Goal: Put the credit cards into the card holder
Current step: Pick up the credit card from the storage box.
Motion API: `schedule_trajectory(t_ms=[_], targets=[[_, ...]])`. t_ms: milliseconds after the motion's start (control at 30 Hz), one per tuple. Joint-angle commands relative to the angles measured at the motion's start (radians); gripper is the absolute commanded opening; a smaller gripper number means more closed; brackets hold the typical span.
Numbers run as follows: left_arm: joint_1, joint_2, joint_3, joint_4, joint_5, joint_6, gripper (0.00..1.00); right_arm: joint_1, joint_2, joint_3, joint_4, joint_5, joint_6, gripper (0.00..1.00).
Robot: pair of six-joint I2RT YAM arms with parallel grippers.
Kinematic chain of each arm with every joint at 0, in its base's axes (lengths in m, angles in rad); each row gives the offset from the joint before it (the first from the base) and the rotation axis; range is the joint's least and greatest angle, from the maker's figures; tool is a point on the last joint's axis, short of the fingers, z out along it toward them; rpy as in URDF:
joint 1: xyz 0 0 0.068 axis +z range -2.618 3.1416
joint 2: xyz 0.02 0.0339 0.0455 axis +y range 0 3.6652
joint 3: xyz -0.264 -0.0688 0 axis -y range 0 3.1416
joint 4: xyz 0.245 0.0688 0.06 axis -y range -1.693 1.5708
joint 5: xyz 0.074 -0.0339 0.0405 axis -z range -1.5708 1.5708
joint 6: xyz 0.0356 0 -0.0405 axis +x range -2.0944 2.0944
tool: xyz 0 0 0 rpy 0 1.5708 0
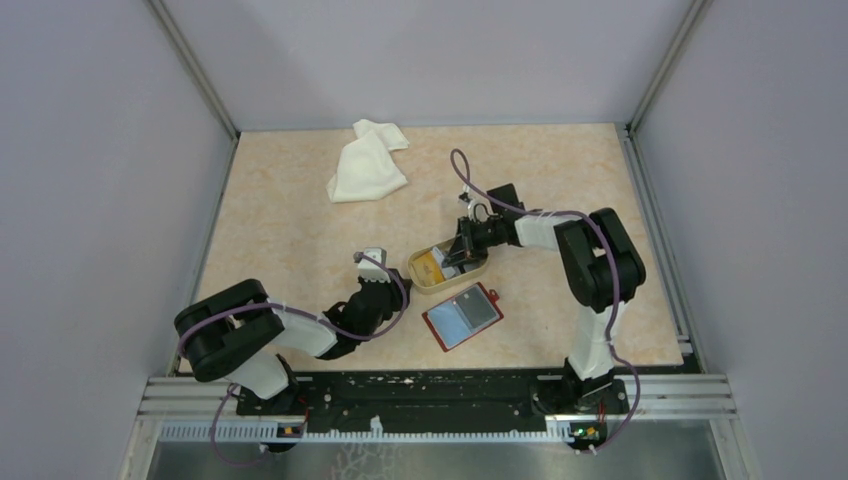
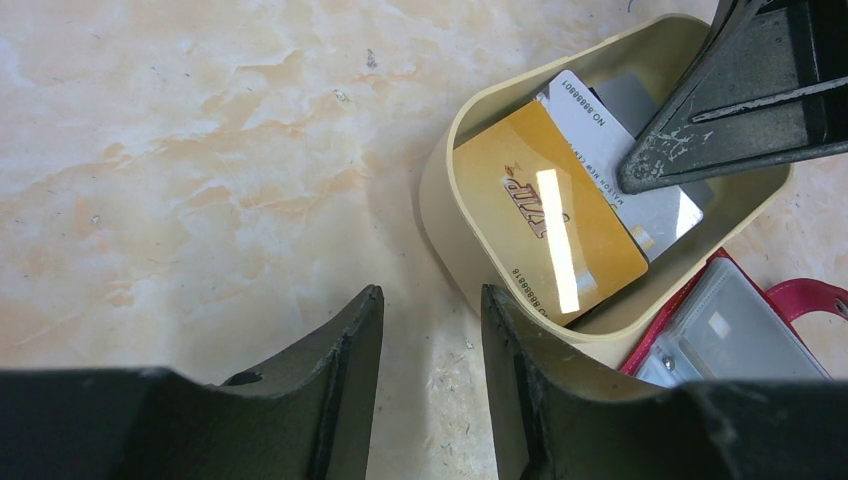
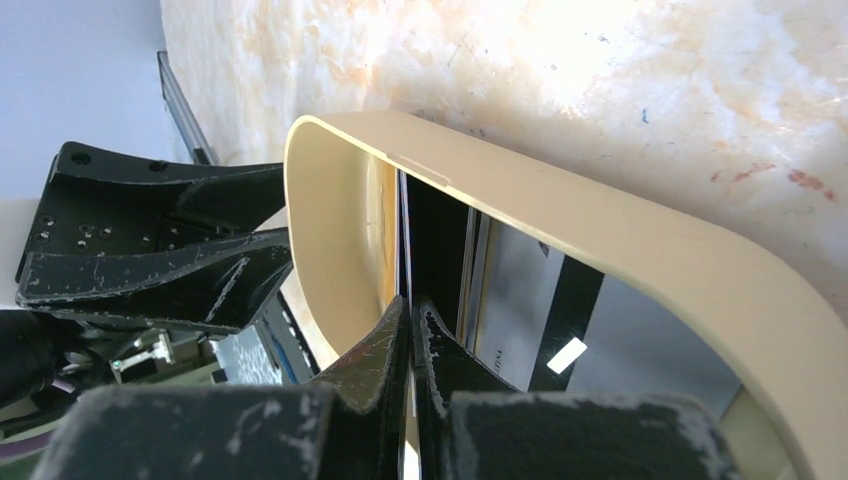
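The tan dish (image 1: 421, 280) holds the credit cards: a yellow-orange card (image 2: 545, 215) leans at its left end, with white and grey cards (image 2: 600, 120) to the right of it. My right gripper (image 1: 463, 248) reaches into the dish. In the right wrist view its jaws (image 3: 412, 310) are shut on a thin card seen edge-on, and a dark-striped grey card (image 3: 560, 300) lies beside it. The red card holder (image 1: 462, 316) lies open and flat just in front of the dish, clear pockets up (image 2: 730, 330). My left gripper (image 2: 431, 292) is open and empty, low over the table, left of the dish (image 2: 440, 200).
A crumpled white cloth (image 1: 368, 160) lies at the back of the table. Grey walls close in the left, right and far sides. The two arms are close together around the dish (image 3: 600, 210).
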Motion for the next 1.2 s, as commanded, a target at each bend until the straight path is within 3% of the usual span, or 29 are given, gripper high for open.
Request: schedule_trajectory(t_ms=[0, 400, 633, 767, 900, 967, 1067, 1167], targets=[[0.003, 0.002, 0.009, 0.03, 0.009, 0.003, 0.48, -0.019, -0.059, 0.041, -0.018, 0.026, -0.044, 0.0], [0.003, -0.055, -0.04, 0.093, 0.037, 0.028, 0.58, -0.05, -0.155, 0.069, -0.135, 0.088, -0.207, 0.0], [0.004, -0.244, -0.083, 0.025, 0.134, 0.029, 0.76, -0.076, -0.222, 0.067, -0.164, 0.02, -0.295, 0.0], [0.004, -0.393, -0.133, 0.042, 0.252, 0.033, 0.91, -0.089, -0.27, 0.049, -0.157, -0.174, -0.356, 0.0], [0.003, -0.522, -0.229, 0.174, 0.391, 0.006, 0.99, -0.09, -0.32, -0.018, 0.028, -0.434, -0.266, 0.0], [0.003, -0.569, -0.272, 0.255, 0.441, -0.028, 0.99, -0.09, -0.341, -0.081, 0.268, -0.549, -0.089, 0.0], [0.004, -0.626, -0.313, 0.325, 0.503, -0.086, 0.99, -0.087, -0.367, -0.161, 0.562, -0.58, 0.134, 0.0], [0.004, -0.638, -0.31, 0.354, 0.55, -0.117, 0.97, -0.066, -0.383, -0.167, 0.568, -0.582, 0.145, 0.0]])
